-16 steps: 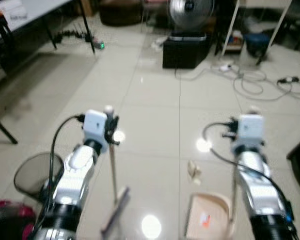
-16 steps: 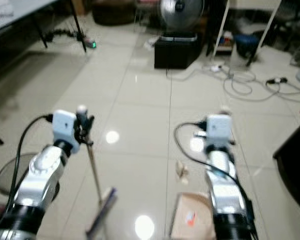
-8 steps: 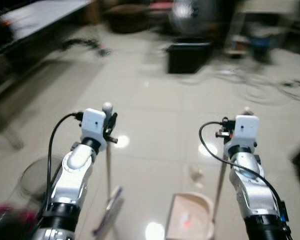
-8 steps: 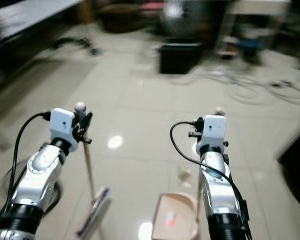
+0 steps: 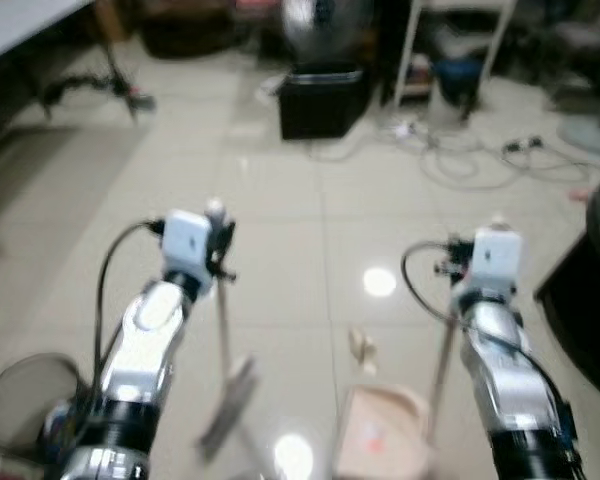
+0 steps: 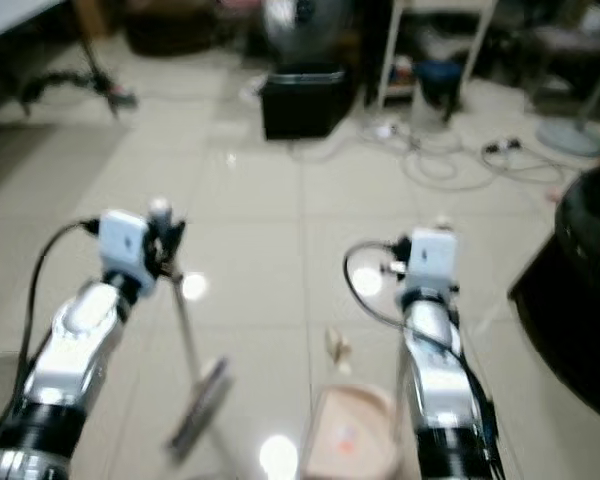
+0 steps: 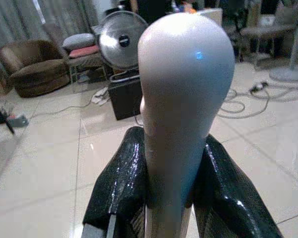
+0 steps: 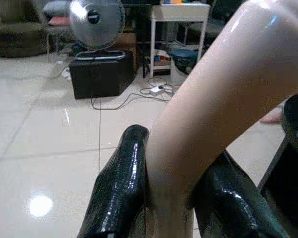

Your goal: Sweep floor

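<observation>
Though blurred, no legible writing: fan [image 8: 93, 19].

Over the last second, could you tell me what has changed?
The head camera has turned, so the whole room shifted. Left hand stays shut on the broom handle, right hand on the dustpan handle. Crumpled scrap still lies before the dustpan.

Head views are smeared with motion blur under bright indoor light, ceiling lamps glaring off the glossy floor tiles [image 5: 280, 200], wrist views sharper.
</observation>
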{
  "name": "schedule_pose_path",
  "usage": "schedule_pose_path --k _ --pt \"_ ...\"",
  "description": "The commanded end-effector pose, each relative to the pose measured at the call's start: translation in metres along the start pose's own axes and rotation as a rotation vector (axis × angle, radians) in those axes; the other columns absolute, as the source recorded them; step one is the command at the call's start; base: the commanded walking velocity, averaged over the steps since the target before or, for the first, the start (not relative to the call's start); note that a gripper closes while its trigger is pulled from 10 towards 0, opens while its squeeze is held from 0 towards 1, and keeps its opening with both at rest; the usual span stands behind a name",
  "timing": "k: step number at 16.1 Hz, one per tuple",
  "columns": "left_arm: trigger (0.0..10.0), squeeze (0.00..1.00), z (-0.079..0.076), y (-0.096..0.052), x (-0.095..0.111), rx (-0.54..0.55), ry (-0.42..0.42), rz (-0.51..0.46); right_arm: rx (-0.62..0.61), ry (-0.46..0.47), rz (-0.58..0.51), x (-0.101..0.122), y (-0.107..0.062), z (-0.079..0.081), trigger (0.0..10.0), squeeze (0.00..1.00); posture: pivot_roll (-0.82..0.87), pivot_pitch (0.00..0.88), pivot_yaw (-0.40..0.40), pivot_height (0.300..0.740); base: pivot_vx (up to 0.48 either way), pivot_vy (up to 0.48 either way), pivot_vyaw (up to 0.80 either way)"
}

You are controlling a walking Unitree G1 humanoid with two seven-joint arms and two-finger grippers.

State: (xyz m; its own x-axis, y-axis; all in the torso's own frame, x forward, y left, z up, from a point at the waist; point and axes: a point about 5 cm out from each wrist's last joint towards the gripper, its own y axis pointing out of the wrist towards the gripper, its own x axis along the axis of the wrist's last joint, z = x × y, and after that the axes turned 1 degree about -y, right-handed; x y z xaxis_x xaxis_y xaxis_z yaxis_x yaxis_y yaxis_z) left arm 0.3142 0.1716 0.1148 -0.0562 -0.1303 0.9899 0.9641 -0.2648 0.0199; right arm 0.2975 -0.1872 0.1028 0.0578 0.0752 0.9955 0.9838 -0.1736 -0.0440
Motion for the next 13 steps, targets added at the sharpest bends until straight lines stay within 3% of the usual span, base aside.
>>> schedule_pose_path --k 1,6,13 --pt "10.0 0.00 -0.006 0.005 0.009 -0.020 0.006 -0.041 -0.039 -0.022 -0.019 0.004 0.001 -0.012 10.0 0.00 -0.07 0.000 0.048 0.740 0.386 0.000 0.00" --pt "10.0 0.00 -0.007 0.007 0.008 -0.024 0.003 -0.041 -0.060 -0.035 -0.008 0.003 0.002 -0.016 10.0 0.00 -0.06 0.000 0.045 0.740 0.385 0.000 -0.61" --pt "10.0 0.00 -0.006 0.008 0.008 -0.022 0.001 -0.040 -0.085 -0.049 -0.014 0.003 0.003 -0.022 10.0 0.00 -0.06 0.000 0.045 0.740 0.386 0.000 0.00"
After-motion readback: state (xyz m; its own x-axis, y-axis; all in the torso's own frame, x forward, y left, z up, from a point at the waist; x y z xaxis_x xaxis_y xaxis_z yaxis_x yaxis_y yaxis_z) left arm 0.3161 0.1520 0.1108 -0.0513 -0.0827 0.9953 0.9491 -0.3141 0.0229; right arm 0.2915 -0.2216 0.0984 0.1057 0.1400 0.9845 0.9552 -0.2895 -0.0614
